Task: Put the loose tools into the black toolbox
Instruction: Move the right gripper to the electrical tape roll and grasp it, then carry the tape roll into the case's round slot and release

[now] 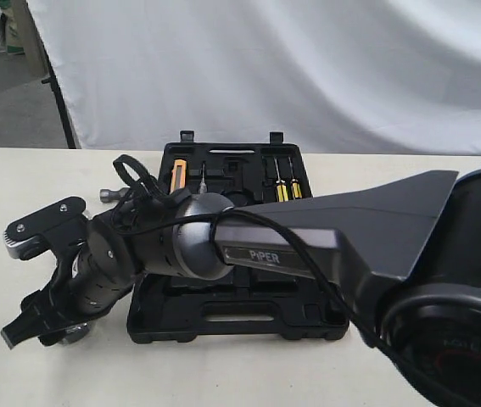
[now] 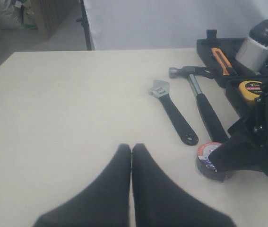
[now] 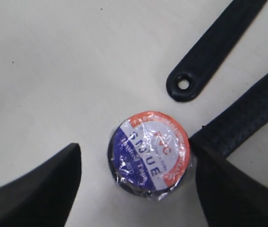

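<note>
The small black tape roll point(image 3: 149, 153), with a red, white and blue label, lies flat on the table below the fingers of my open right gripper point(image 3: 137, 152); neither finger touches it. One finger point(image 3: 233, 189) is in the air above the hammer's black handle point(image 3: 247, 118). The wrench's handle end point(image 3: 185, 85) lies just beyond. In the left wrist view the adjustable wrench point(image 2: 171, 111) and claw hammer point(image 2: 204, 104) lie side by side, with the tape roll point(image 2: 209, 158) at their handle ends. My left gripper point(image 2: 131, 147) is shut and empty over bare table. The black toolbox point(image 1: 240, 318) lies open.
The right arm point(image 1: 291, 246) stretches across the toolbox to the left side of the table. Yellow-handled screwdrivers point(image 1: 288, 188) and an orange-handled tool point(image 1: 177, 175) sit in the far half. A yellow tape measure point(image 2: 250, 89) rests in the box. White backdrop behind.
</note>
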You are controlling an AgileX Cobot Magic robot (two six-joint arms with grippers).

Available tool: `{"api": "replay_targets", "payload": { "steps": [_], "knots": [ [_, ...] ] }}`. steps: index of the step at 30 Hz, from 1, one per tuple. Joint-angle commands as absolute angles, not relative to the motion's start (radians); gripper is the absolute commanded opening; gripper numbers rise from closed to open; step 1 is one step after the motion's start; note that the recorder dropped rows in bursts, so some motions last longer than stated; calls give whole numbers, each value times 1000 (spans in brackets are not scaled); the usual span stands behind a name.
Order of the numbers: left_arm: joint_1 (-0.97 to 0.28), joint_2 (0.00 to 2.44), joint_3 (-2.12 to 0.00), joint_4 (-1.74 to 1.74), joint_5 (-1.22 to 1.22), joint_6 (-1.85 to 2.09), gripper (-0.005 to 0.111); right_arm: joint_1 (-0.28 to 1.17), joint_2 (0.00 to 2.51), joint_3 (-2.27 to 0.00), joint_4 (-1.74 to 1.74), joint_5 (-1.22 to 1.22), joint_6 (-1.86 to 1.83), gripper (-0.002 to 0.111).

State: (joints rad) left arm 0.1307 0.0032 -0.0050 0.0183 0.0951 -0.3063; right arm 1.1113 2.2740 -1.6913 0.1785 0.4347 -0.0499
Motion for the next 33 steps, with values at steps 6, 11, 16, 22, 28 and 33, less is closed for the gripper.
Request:
{"api": "replay_targets", "payload": {
  "steps": [6, 11, 16, 22, 28, 33],
  "knots": [
    [156, 0, -8, 23, 88, -311, 1, 1109, 2274, -1697, 171, 421, -84, 65],
    [156, 0, -8, 23, 88, -311, 1, 1109, 2274, -1697, 171, 417, -84, 65],
    [156, 0, -8, 23, 88, -311, 1, 1109, 2285, -1697, 173, 410, -84, 65],
    [156, 0, -8, 23, 88, -311, 1, 1109, 2320, -1697, 175, 396, -84, 65],
    [156, 0, -8, 23, 88, -311, 1, 1109, 2352, -1697, 173, 394, -103, 65],
    [156, 0, -8, 23, 88, -311, 1, 1109, 2354, -1697, 173, 401, -124, 65]
  ]
}}
